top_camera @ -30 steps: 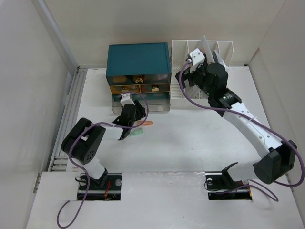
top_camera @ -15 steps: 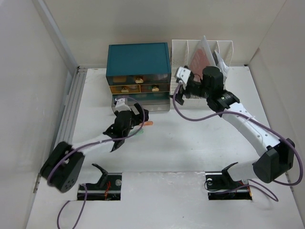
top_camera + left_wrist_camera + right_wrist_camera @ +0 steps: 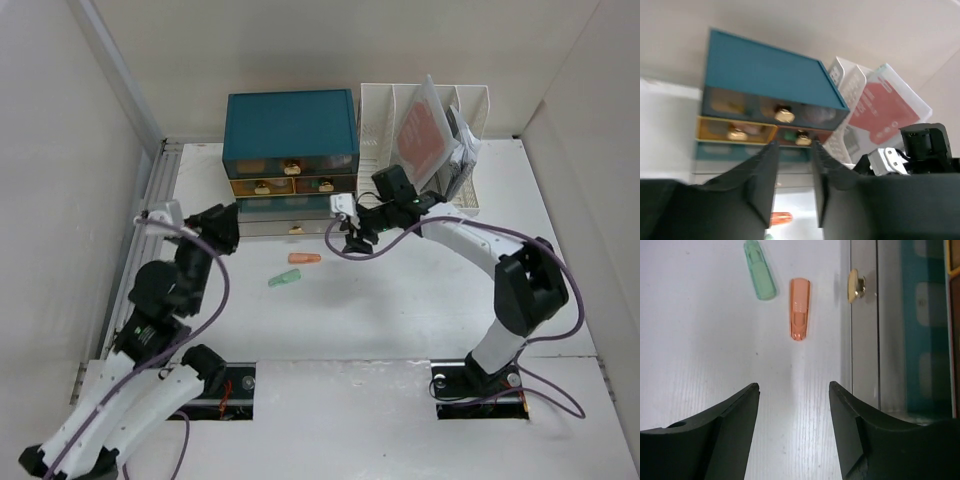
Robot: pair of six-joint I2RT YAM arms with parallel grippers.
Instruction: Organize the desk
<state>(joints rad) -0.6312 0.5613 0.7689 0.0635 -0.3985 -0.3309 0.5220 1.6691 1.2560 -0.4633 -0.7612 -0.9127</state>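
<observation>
The white desk carries an orange capsule-shaped piece and a green one, lying loose in front of the teal drawer box. My right gripper hangs low just right of them. In its wrist view it stands open and empty, with the orange piece and the green piece ahead. My left gripper is raised at the box's left, away from both pieces. Its jaws are a narrow gap apart, holding nothing, and the orange piece shows below.
The grey bottom drawer with its brass knob lies close to the right gripper. A white slotted file rack holding a red-and-white packet stands right of the box. Walls close in on both sides.
The left arm swung back left and up, away from the two pieces. The right arm came down from the file rack to the desk in front of the drawers, its jaws narrower.
</observation>
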